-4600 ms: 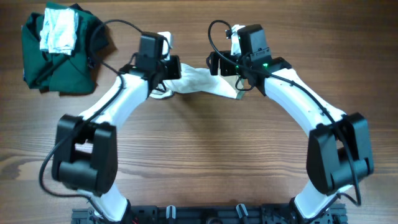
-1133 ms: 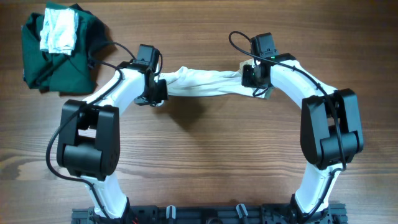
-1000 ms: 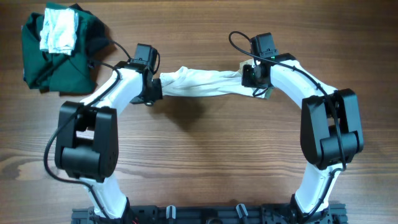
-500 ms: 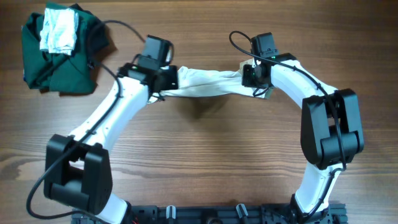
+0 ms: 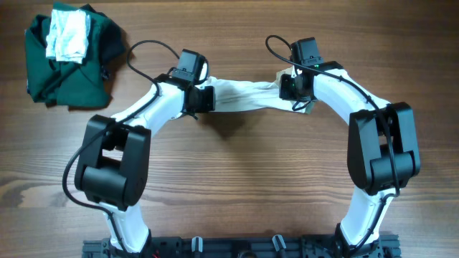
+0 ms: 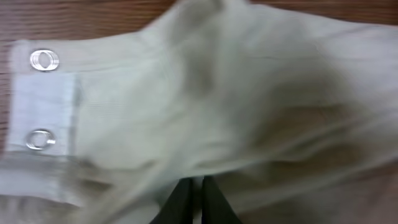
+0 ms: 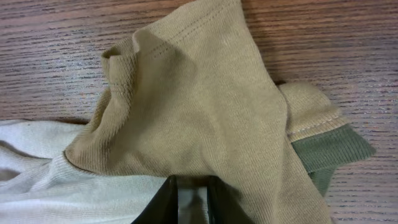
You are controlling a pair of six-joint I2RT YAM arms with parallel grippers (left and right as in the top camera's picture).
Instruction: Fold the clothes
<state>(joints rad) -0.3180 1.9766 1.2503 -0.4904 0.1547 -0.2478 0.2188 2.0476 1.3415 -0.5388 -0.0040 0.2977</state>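
Cream cloth with a tan end, the clothes (image 5: 247, 94) hang as a drawn-out band to the right of the dark green garment (image 5: 68, 68), well apart from it, over the wooden table (image 5: 237, 179). In the overhead view the band casts a shadow on the wood beneath it. The left gripper (image 5: 204, 98) holds the end nearer the dark green garment. The right gripper (image 5: 292, 89) holds the far end, where the tan shows. A whitish-grey cloth (image 5: 68, 36) lies on top of the dark green garment.

From the left wrist, pale fabric fills almost the whole frame, blurred and creased. The left gripper (image 6: 193, 194) shows at the bottom edge, its two dark fingers drawn together with the cream fabric pinched at their tips. Two metal snaps, one (image 6: 43, 60) above the other (image 6: 39, 139), sit on a white strip at the left side of the cloth. A sliver of table (image 6: 74, 15) shows along the top.

From the right wrist, the khaki-tan part (image 7: 199, 112) lies bunched and folded over itself. A green-edged trim (image 7: 333, 149) sticks out at its right side. The cream part (image 7: 37, 162) trails off to the left. The right gripper (image 7: 189, 194) sits at the bottom edge, its jaws close together and clamped on the fabric where tan meets cream. Wood grain of the table (image 7: 62, 37) runs behind.
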